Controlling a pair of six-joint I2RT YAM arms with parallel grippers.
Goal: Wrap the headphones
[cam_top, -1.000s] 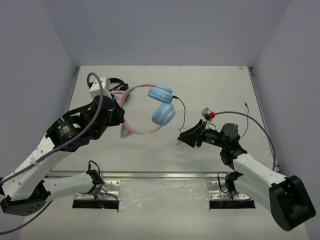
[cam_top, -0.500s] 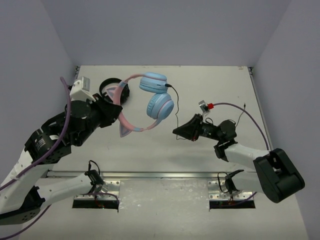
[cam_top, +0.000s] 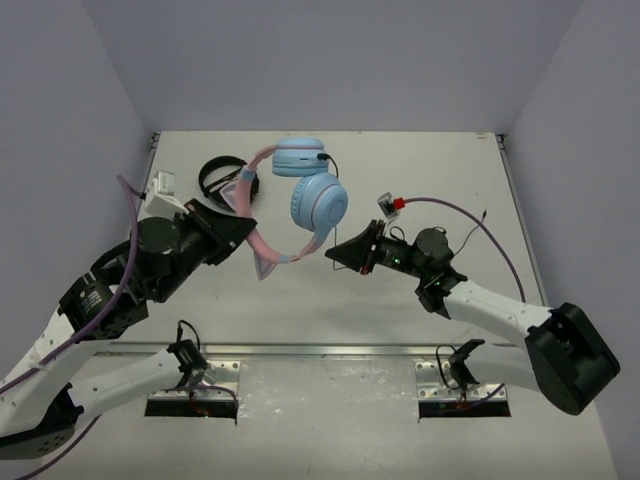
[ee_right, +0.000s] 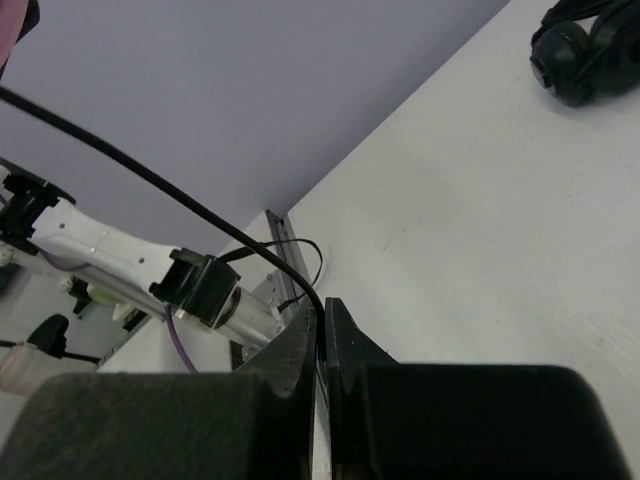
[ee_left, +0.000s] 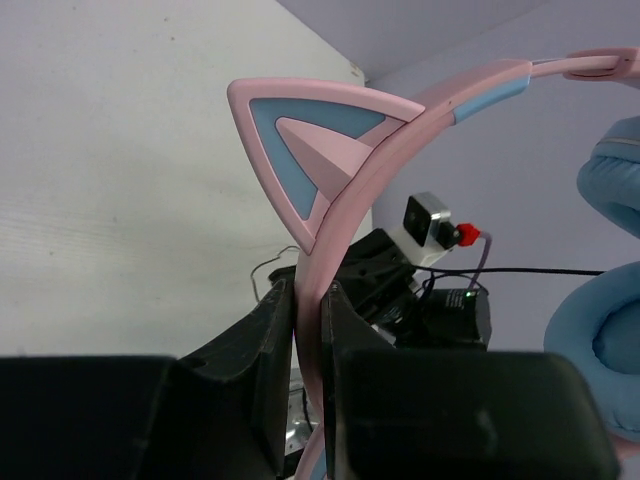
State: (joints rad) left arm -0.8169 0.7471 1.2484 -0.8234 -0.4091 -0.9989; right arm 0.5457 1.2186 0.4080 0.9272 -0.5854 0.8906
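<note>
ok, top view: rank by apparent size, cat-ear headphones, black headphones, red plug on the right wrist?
1. cat-ear headphones, though held up nearer the camera, which inflates them
2. black headphones
3. red plug, clearly smallest

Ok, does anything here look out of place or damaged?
Nothing looks damaged or spilled. The headphones hang in the air, left hand shut on the pink headband, right hand pinching the cable, which trails loose, not yet wrapped. A black pair lies on the table, far left.
</note>
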